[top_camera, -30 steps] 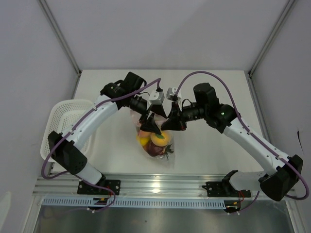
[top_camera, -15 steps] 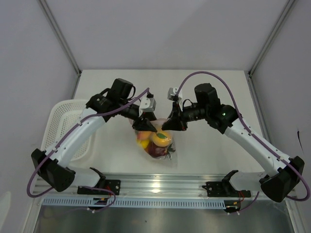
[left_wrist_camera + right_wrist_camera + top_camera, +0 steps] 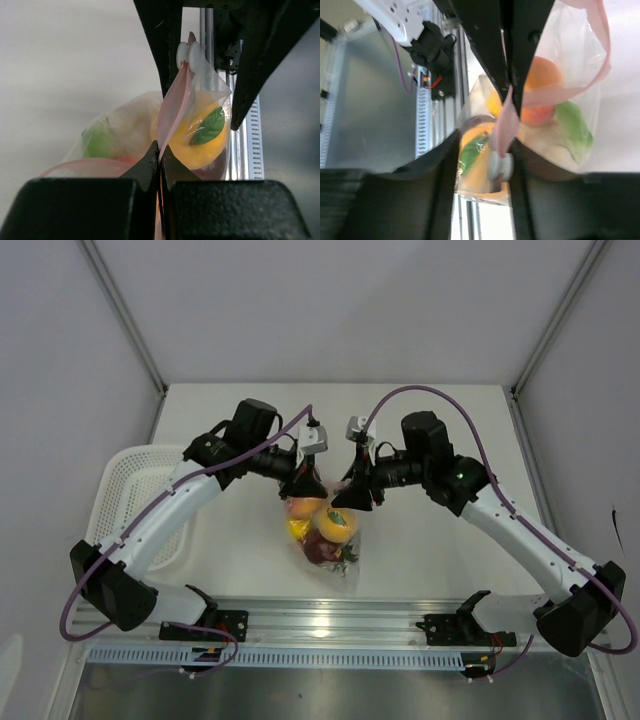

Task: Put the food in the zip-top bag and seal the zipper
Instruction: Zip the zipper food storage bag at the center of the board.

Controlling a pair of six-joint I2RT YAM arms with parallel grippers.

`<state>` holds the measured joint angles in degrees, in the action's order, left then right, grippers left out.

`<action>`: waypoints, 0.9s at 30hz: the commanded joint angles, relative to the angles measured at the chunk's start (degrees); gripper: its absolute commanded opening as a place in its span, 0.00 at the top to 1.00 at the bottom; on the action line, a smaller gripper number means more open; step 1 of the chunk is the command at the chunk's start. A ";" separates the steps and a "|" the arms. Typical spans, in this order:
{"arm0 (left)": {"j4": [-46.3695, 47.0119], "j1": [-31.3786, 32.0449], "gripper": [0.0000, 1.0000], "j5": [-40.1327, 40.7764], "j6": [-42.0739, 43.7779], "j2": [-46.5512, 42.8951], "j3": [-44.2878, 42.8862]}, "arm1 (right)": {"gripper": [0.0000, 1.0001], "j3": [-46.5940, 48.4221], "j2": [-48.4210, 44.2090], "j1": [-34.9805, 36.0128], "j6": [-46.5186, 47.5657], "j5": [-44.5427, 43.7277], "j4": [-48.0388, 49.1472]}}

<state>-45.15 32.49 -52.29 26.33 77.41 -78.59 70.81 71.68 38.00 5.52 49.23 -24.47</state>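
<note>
L gripper point(image 3: 159, 152) shifted slightly left, clamped on zipper point(image 3: 172, 107); R gripper point(image 3: 485, 138) jaws apart round bag point(image 3: 125, 120) corner

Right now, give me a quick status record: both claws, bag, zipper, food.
left claw: shut on the zipper
right claw: jaws apart, straddling the white slider
zip-top bag: below and between the two claws
zipper state: pressed flat between slider and left claw, lips apart beyond the left claw
food: inside the bag
white lattice basket: at the table's left edge
</note>
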 commanded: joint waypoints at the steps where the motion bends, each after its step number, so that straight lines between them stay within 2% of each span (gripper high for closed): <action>1: 1.46 -0.15 0.99 4.38 -6.46 -0.14 0.62 | 0.51 -0.05 -1.10 -0.29 -2.26 -1.07 4.78; 2: 1.90 -0.15 0.99 6.39 -8.46 -0.50 1.06 | 0.46 -0.40 -1.54 -0.29 -3.14 -1.68 5.04; 3: 3.56 -0.15 0.99 7.81 -9.88 -1.20 1.42 | 0.36 -0.75 -1.98 -0.29 -3.75 -2.82 5.22; 5: 5.06 -0.23 0.99 10.10 -11.90 -3.31 2.99 | 0.27 -2.33 -3.47 -0.29 -4.81 -3.61 6.45; 9: 8.66 -0.06 0.99 12.39 -17.08 -6.91 4.66 | 0.23 -6.29 -6.63 -0.29 -9.98 -8.09 9.43; 15: 11.83 0.91 0.99 11.60 -19.56 -11.75 7.57 | 0.21 -15.16 -10.68 -0.56 -16.14 -12.49 17.77; 19: 12.01 1.00 0.99 10.46 -20.61 -12.72 7.84 | 0.25 -19.47 -11.48 -0.56 -21.24 -11.79 29.35; 24: 11.57 1.43 0.99 10.28 -21.05 -13.33 7.48 | 0.36 -22.55 -9.81 -0.56 -26.96 -8.90 41.66; 27: 11.04 1.52 0.99 9.93 -20.88 -13.25 7.31 | 0.43 -22.55 -8.23 -0.38 -27.58 -8.10 44.24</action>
<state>-36.53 33.50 -40.69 6.90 65.98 -70.78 48.21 62.50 37.60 -18.72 39.38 9.02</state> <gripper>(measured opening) 0.006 0.596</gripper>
